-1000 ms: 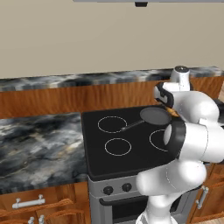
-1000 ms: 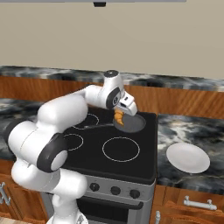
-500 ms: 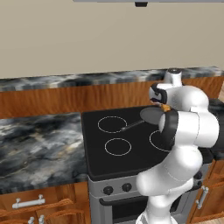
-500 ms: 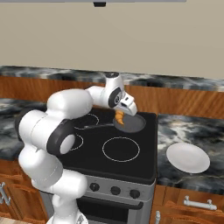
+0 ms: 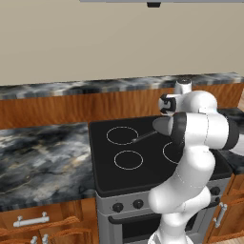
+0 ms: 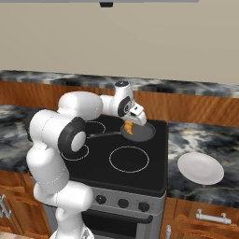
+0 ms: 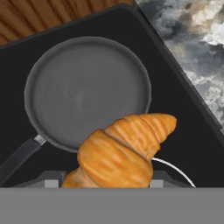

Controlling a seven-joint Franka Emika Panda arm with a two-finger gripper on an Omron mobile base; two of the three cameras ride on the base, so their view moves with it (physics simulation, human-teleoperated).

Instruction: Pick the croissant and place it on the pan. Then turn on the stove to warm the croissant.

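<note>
Left base view: the white arm bends over the stove (image 5: 128, 157), a black glass top with white ring burners set into the marbled table (image 5: 43, 157). Behind the arm, part of the dark pan (image 5: 161, 125) shows on the back right burner, its thin handle pointing toward the middle of the stove.

Right base view: the gripper (image 6: 131, 127) hangs just above the near edge of the pan (image 6: 142, 132), its jaws clenched on the croissant (image 6: 127, 128). A white plate (image 6: 200, 168) lies on the table to the right of the stove (image 6: 130, 161).

Hand view: the croissant (image 7: 122, 151) sits clamped between the jaws, over the pan's rim and the black glass. The pan (image 7: 87, 92) lies beyond it.
</note>
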